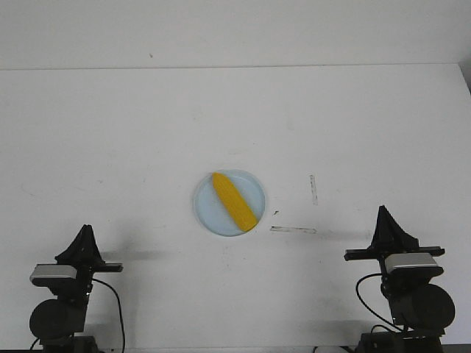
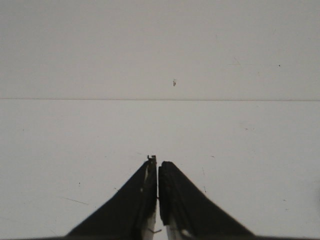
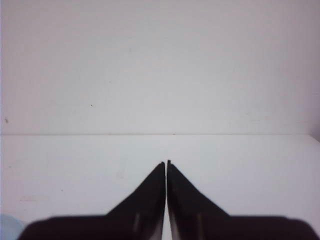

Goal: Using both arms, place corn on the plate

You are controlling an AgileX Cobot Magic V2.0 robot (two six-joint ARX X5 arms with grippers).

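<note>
The yellow corn [image 1: 234, 201] lies diagonally on the pale blue plate [image 1: 208, 212] at the middle of the white table, its pointed end toward the back left and its other end over the plate's front right rim. My left gripper [image 1: 87, 229] rests shut near the front left, well away from the plate. My right gripper [image 1: 383, 210] rests shut at the front right, also apart from it. In the left wrist view the gripper [image 2: 157, 160] holds nothing. In the right wrist view the gripper [image 3: 166, 162] is empty too. A sliver of the plate [image 3: 10, 223] shows there.
Two thin strips of tape [image 1: 293, 229] mark the table right of the plate. The table's far edge [image 1: 235, 68] meets a plain white wall. The table's right edge [image 1: 465, 81] shows at the far right.
</note>
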